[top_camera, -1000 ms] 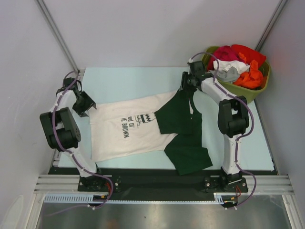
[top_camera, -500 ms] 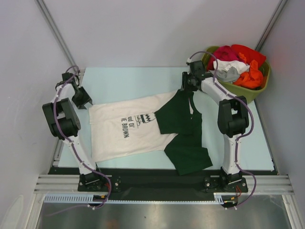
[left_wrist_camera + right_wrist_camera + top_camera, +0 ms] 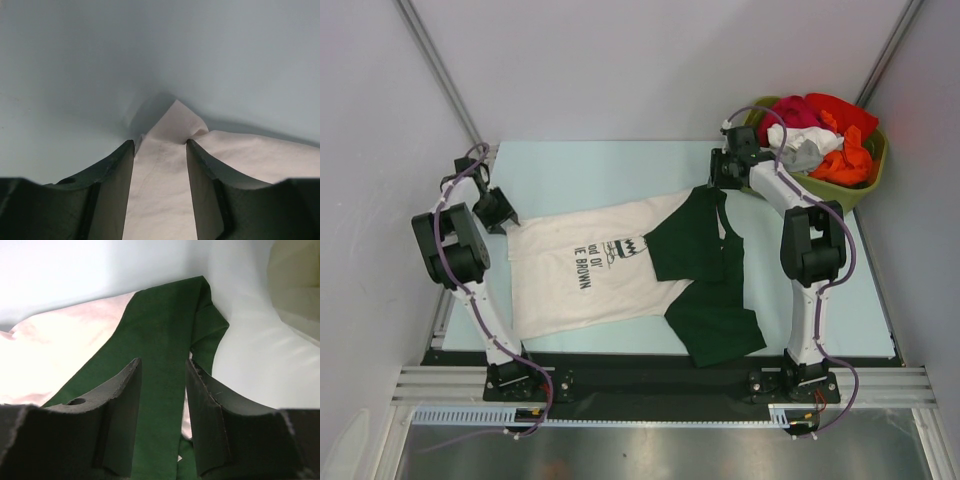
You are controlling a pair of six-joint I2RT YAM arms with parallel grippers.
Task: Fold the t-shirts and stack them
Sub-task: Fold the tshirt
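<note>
A cream-white t-shirt (image 3: 575, 275) with black lettering lies spread flat at centre-left. Its dark green sleeves lie rumpled at its right, one folded over the white body. My left gripper (image 3: 505, 214) is low over the white shirt's far-left corner. In the left wrist view its jaws (image 3: 160, 145) stand apart with that corner (image 3: 172, 120) between them. My right gripper (image 3: 715, 183) is at the green cloth's far tip. In the right wrist view it (image 3: 163, 362) is open and straddles a green strip (image 3: 160, 320).
An olive-green tub (image 3: 865, 185) at the far right corner holds red, white, grey and orange clothes; its wall shows in the right wrist view (image 3: 295, 285). The pale blue mat (image 3: 600, 170) lies bare behind the shirt. A black rail (image 3: 640, 375) runs along the near edge.
My left gripper moved lower over the white shirt's corner and is closing. My right gripper shifted slightly right. The shirt has not moved.
</note>
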